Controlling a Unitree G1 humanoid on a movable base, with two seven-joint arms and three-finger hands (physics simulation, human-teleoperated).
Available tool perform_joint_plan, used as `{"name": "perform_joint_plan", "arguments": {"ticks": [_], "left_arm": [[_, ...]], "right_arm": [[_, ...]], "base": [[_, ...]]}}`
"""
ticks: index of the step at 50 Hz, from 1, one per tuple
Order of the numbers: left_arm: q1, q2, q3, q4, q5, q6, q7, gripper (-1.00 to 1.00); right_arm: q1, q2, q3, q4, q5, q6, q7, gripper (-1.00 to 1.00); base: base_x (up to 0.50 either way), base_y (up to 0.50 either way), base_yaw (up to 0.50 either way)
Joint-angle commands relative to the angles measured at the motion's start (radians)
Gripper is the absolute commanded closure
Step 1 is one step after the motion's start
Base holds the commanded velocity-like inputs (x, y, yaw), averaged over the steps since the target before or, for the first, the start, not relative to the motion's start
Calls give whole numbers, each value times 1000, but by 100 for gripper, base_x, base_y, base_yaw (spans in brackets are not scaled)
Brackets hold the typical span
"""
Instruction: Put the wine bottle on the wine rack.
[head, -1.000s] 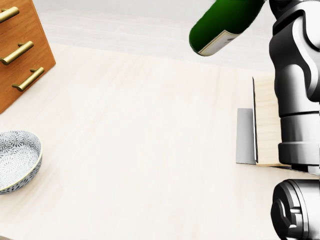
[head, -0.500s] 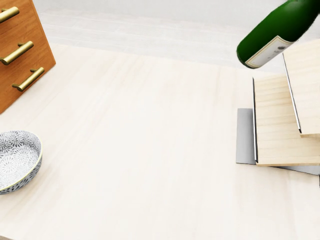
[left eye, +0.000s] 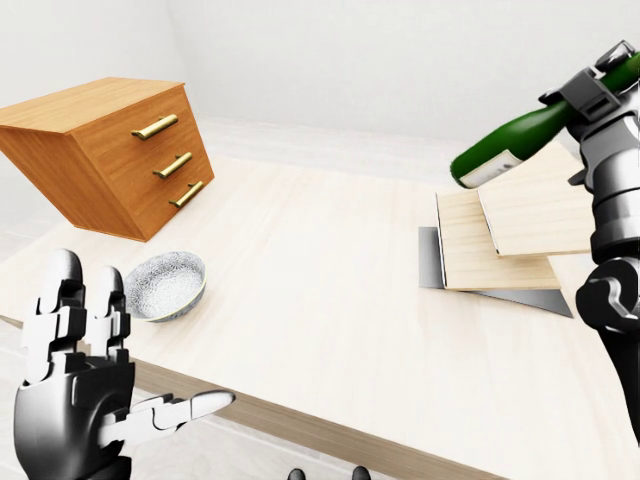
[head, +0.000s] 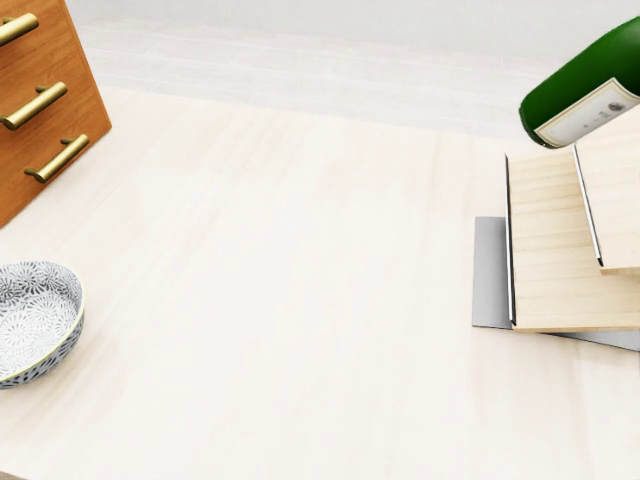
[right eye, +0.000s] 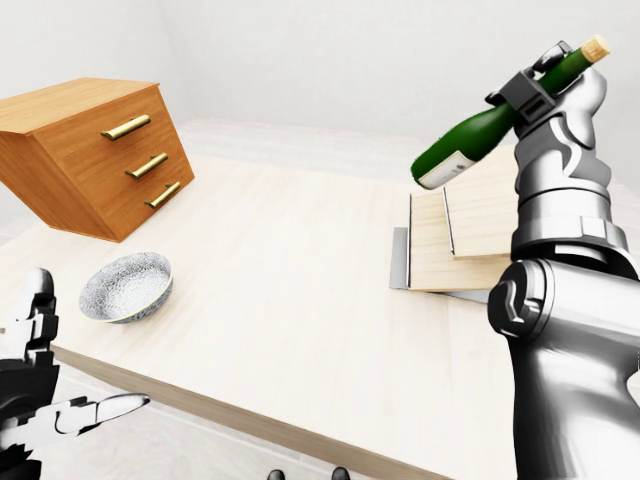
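One green glass wine bottle with a cork and pale label (right eye: 480, 128). One stepped pale-wood wine rack on a grey base (left eye: 497, 247). One patterned blue-and-white ceramic bowl (left eye: 166, 285). One orange-brown wooden drawer chest (left eye: 110, 152) with three brass handles. Two metallic three-fingered hands: left hand (left eye: 85, 400), right hand (right eye: 548, 88). One pale wooden surface (head: 290, 290).

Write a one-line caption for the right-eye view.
Right hand holds the wine bottle tilted above the wooden wine rack.
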Motion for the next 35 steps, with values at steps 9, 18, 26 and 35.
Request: {"name": "perform_joint_plan", "arguments": {"ticks": [9,18,26,35], "left_arm": [[12,9,7,16,-13,0,-2,-100],[24,5,-31,-30,20,0,5,-100],[28,2,-31,-17,21,0,4,-100],[26,5,-32,-13,23,0,7,-100]], "right_arm": [[-10,-30,-27,19,-60,0,-38,100],[-16,-36,-28,32,-72,0,-32,100],[-22,-65,-40,49,-81,0,-36,100],[5,-55,-25,58,-117,0,1,100]], "base": [[0,0,0],[0,0,0],[0,0,0],[0,0,0]]}}
